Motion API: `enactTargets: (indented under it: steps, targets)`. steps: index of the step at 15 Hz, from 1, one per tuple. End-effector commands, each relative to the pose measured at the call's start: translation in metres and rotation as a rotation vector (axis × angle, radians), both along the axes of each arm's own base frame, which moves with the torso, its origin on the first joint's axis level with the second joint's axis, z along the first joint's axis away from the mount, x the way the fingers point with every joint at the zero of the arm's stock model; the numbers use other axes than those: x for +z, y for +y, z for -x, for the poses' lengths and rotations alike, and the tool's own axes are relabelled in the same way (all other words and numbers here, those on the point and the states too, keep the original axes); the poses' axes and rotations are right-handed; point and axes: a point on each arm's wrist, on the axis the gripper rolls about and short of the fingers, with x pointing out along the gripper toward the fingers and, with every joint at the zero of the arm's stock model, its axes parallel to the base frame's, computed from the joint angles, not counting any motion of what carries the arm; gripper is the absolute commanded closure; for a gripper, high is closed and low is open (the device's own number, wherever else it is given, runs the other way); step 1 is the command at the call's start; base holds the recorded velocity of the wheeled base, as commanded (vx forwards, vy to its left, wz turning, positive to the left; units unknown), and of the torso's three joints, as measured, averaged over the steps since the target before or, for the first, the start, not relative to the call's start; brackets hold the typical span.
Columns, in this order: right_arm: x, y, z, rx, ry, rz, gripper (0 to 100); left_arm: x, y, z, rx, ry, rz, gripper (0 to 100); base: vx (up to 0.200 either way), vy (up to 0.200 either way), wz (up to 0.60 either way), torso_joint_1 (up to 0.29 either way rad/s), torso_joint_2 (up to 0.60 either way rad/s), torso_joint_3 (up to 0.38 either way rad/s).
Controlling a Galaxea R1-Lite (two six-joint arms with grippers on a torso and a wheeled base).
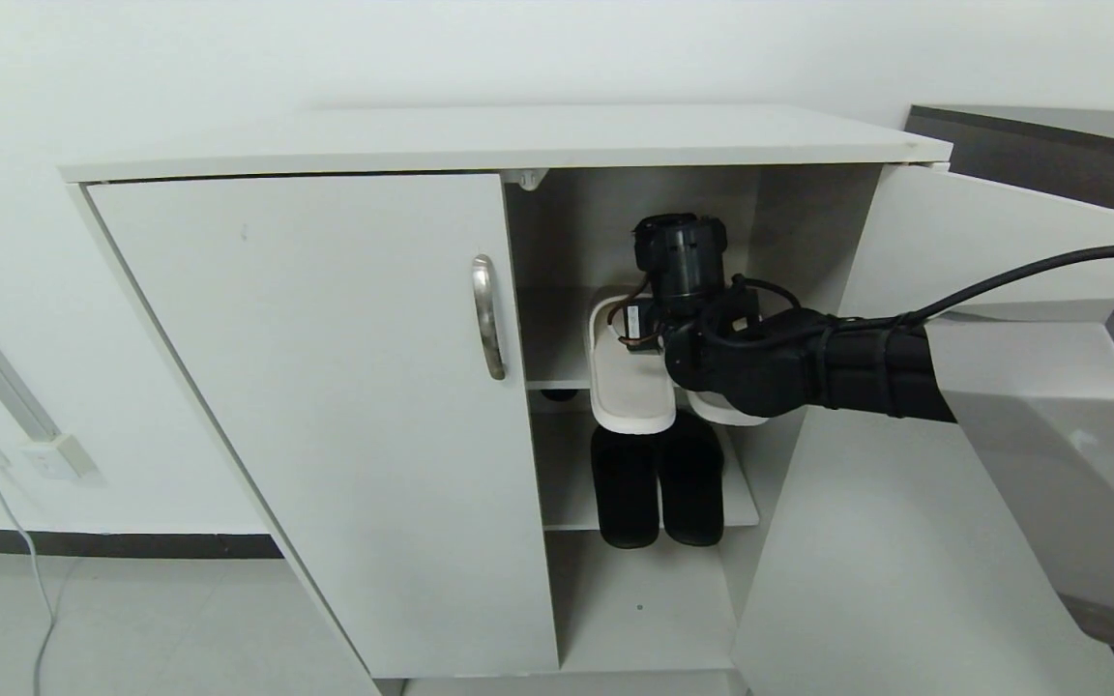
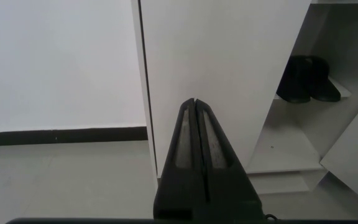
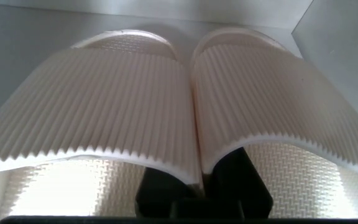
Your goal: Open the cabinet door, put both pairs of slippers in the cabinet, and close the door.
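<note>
Against the wall stands the white cabinet (image 1: 518, 135), its left door (image 1: 325, 406) shut and its right door (image 1: 866, 561) swung wide open. Through the cabinet's open half the right arm (image 1: 808, 372) reaches to the upper shelf (image 1: 552, 338), where the white slippers (image 1: 630, 387) lie side by side, their heels hanging out past the shelf's front edge. One shelf lower in the cabinet, the black slippers (image 1: 659, 488) sit as a pair, heels also just over the edge. The right pincer (image 3: 202, 186) is pushed under the straps and, as far as the wrist view shows, clamped on the two inner strap edges where the white slippers meet. The left pincer (image 2: 194, 134) hangs outside the cabinet, low before the shut door, its fingers pressed together on nothing. Smallest, the metal handle (image 1: 486, 317) sits at the shut door's inner edge. The risk, as I judge it: the white pair is not fully in, so letting go now could let it tip off the shelf. Pulling the pincer back might drag the straps and slippers out with it. Overhanging heels would also block the right door from closing.
</note>
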Motion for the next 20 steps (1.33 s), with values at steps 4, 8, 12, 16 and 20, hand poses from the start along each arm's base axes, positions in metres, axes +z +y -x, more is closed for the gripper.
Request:
enactTargets:
  steps: [4, 8, 12, 16, 20]
  targets:
    - [0.0, -0.001, -0.001, -0.003, 0.001, 0.001, 100, 0.0, 0.0, 0.0, 0.002, 0.001, 0.0, 100, 0.0, 0.0, 0.0, 0.0, 0.0, 0.0]
    - [0.0, -0.001, -0.001, -0.003, 0.001, 0.001, 0, 0.0, 0.0, 0.0, 0.002, 0.001, 0.0, 100, 0.0, 0.0, 0.0, 0.0, 0.0, 0.0]
    - [-0.003, 0.0, -0.001, -0.003, 0.006, 0.005, 0, 0.0, 0.0, 0.0, 0.003, 0.001, 0.0, 100, 0.0, 0.0, 0.0, 0.0, 0.0, 0.0]
    - [0.0, 0.0, 0.001, -0.008, 0.0, 0.001, 0, 0.0, 0.0, 0.0, 0.003, 0.001, 0.002, 100, 0.0, 0.0, 0.0, 0.0, 0.0, 0.0]
    - [0.015, 0.002, 0.011, 0.003, -0.027, -0.028, 0, 0.0, 0.0, 0.0, 0.003, 0.001, 0.003, 100, 0.0, 0.0, 0.0, 0.0, 0.0, 0.0]
